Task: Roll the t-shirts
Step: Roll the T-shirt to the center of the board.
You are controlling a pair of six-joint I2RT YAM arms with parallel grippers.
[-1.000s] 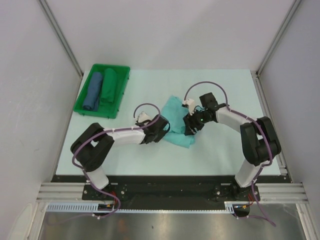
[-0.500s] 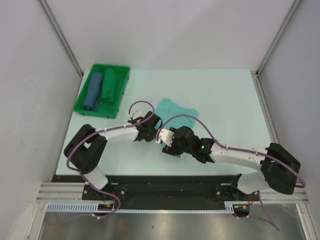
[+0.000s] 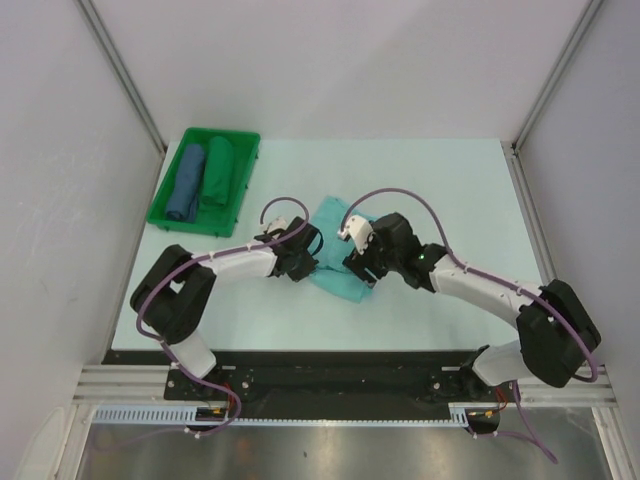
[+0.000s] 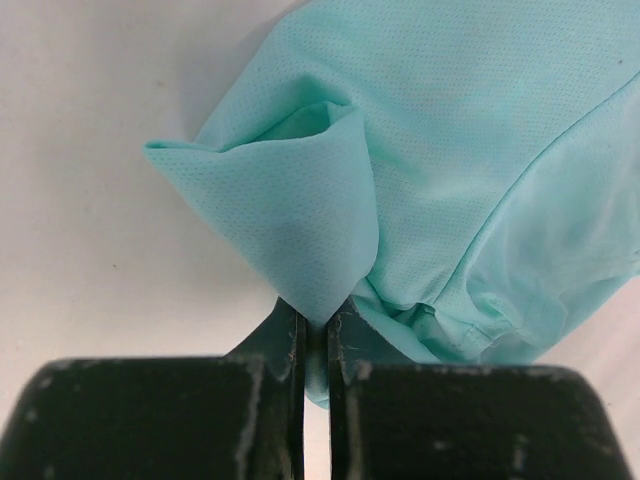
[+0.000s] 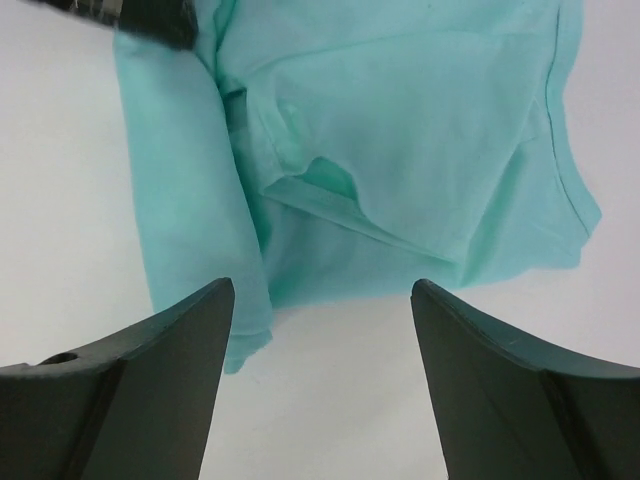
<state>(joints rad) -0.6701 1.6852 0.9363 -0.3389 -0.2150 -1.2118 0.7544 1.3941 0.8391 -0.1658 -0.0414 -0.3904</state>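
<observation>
The mint-turquoise t-shirt (image 3: 331, 273) lies crumpled in the middle of the table, between my two grippers. My left gripper (image 3: 307, 262) is at its left edge and, in the left wrist view, is shut (image 4: 315, 322) on a raised fold of the shirt (image 4: 470, 150). My right gripper (image 3: 362, 272) hovers over the shirt's right side. In the right wrist view it is open and empty (image 5: 320, 310), with the shirt (image 5: 400, 130) spread just beyond its fingertips. A rolled blue shirt (image 3: 187, 182) and a rolled dark green shirt (image 3: 217, 172) lie in the tray.
The green plastic tray (image 3: 240, 205) stands at the back left of the pale table (image 3: 450, 180). Grey walls with metal frame posts close in the left, right and back sides.
My right arm has swung from the near middle back up over the shirt. The shirt's near part now lies lower, bunched between the grippers. My left gripper has barely moved.
</observation>
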